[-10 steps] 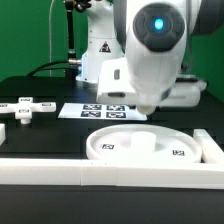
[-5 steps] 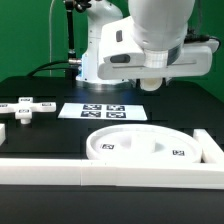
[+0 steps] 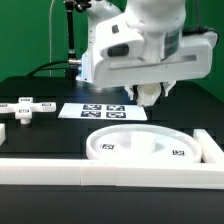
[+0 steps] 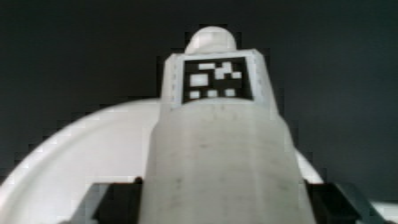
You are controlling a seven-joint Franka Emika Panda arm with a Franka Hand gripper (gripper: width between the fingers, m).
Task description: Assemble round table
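My gripper (image 3: 148,96) hangs above the table, behind the wide rimmed disc (image 3: 140,146), which lies flat near the front. In the wrist view my gripper (image 4: 222,203) is shut on the short thick post (image 4: 217,130). The post is white, carries a black-and-white tag and stands out past the dark fingers (image 4: 114,203). Part of the disc (image 4: 80,150) shows behind it. In the exterior view the post shows end-on below the hand. The cross-shaped piece (image 3: 25,108) lies at the exterior view's left, away from the gripper.
The marker board (image 3: 104,111) lies flat behind the disc. A long white rail (image 3: 100,172) runs along the front, and another (image 3: 212,148) stands at the exterior view's right of the disc. The robot base (image 3: 95,55) stands at the back.
The arm's wrist has turned and lifted. The hand now faces down over the table behind the disc, and its fingertips show under it. The disc and the cross-shaped piece have not moved.
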